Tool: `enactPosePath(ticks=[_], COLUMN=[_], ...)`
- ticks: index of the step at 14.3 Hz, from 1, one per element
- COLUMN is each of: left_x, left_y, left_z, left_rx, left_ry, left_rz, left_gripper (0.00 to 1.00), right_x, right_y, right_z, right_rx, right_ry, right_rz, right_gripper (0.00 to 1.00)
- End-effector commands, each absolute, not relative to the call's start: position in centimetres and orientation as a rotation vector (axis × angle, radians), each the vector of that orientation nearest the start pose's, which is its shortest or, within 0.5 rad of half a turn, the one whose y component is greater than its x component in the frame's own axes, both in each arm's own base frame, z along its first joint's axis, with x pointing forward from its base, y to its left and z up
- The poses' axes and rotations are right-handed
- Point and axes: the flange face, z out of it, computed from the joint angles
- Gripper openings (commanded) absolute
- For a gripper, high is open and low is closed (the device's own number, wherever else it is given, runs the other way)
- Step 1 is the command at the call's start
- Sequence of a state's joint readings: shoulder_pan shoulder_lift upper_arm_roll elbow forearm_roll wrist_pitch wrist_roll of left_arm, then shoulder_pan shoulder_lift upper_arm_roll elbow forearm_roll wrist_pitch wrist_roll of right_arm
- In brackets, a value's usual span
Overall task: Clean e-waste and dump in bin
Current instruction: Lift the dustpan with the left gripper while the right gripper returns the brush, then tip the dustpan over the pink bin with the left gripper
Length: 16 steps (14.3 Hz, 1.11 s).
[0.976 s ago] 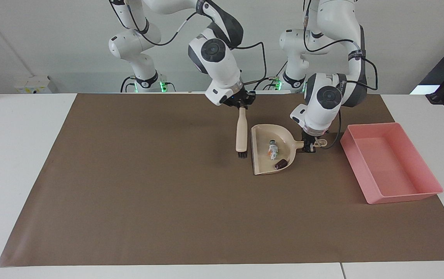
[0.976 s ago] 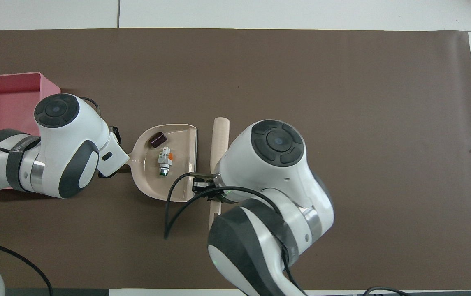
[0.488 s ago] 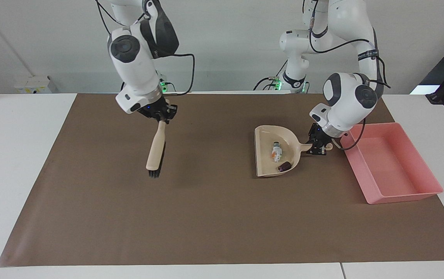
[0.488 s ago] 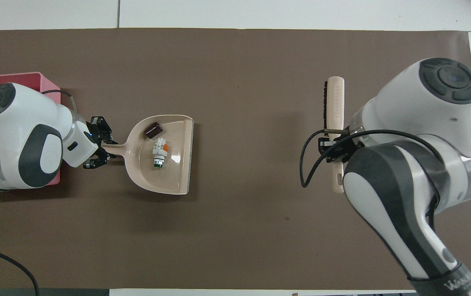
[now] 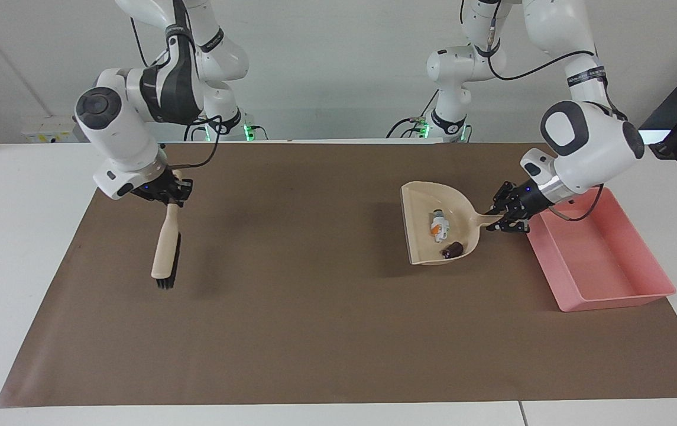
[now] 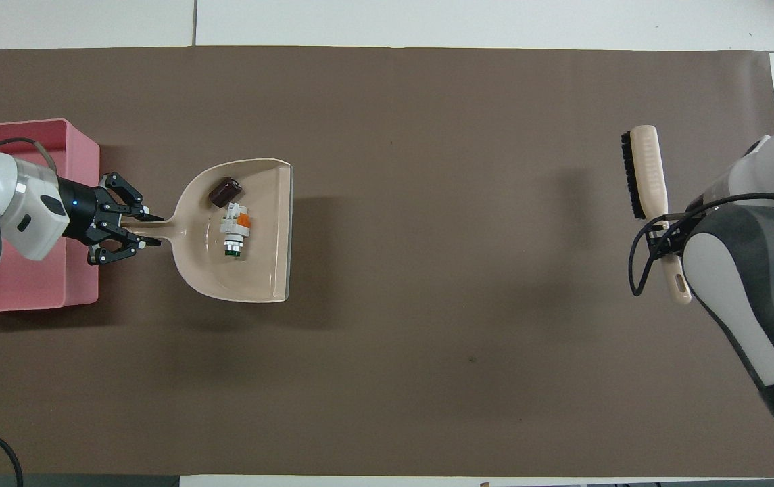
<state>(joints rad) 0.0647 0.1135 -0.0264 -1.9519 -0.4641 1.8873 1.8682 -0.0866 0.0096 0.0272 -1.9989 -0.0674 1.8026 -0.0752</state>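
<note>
The e-waste lies in a beige dustpan point(image 5: 422, 236) point(image 6: 255, 270): a white-and-green component point(image 5: 439, 225) point(image 6: 234, 230) and a dark cylinder point(image 5: 452, 250) point(image 6: 224, 191). My left gripper point(image 5: 507, 218) point(image 6: 135, 226) is shut on the dustpan's handle and holds the pan raised over the mat, beside the pink bin point(image 5: 601, 251) point(image 6: 21, 287). My right gripper point(image 5: 170, 193) point(image 6: 667, 226) is shut on the handle of a beige black-bristled brush point(image 5: 164, 254) point(image 6: 647, 169), which hangs over the mat toward the right arm's end of the table.
A brown mat point(image 5: 314, 307) point(image 6: 427, 304) covers most of the white table. The bin stands on the mat's edge at the left arm's end. Cables hang from both wrists.
My right arm has swung the brush away from the dustpan to its own end of the table. My left gripper has lifted the dustpan with the e-waste and moved it toward the bin.
</note>
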Motion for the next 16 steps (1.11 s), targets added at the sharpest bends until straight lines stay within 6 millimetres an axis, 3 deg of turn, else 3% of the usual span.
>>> enactPosePath(ticks=[1,3,5,8,12,15,16], left_x=[58.8,59.8,60.8,60.4,59.6,58.6,58.3], left_y=[1.9,5.1,9.6,16.5,25.8,31.0,32.2], left_z=[43.9,45.6,46.8,47.9,49.9,50.8,50.8], left_rx=[-2.404,-2.406,-2.389,-2.356,-2.426,-2.472,-2.444], left_ry=[2.614,2.626,2.596,2.541,2.355,2.230,2.224], left_rz=[-0.529,-0.562,-0.597,-0.633,-0.590,-0.528,-0.436], left_gripper=[0.00,0.00,0.00,0.00,0.00,0.00,0.00], right_x=[51.4,50.7,49.8,49.8,48.6,47.9,47.9], right_y=[-7.3,-9.3,-11.1,-13.3,-13.7,-14.0,-14.0], right_z=[41.8,40.0,38.9,36.2,34.5,33.8,33.8], right_rx=[-3.177,-3.158,-3.129,-3.032,-3.025,-3.025,-3.025], right_ry=[-0.078,-0.019,0.056,0.194,0.209,0.205,0.189], right_rz=[0.373,0.415,0.426,0.417,0.417,0.411,0.410], right_gripper=[0.00,0.00,0.00,0.00,0.00,0.06,0.06])
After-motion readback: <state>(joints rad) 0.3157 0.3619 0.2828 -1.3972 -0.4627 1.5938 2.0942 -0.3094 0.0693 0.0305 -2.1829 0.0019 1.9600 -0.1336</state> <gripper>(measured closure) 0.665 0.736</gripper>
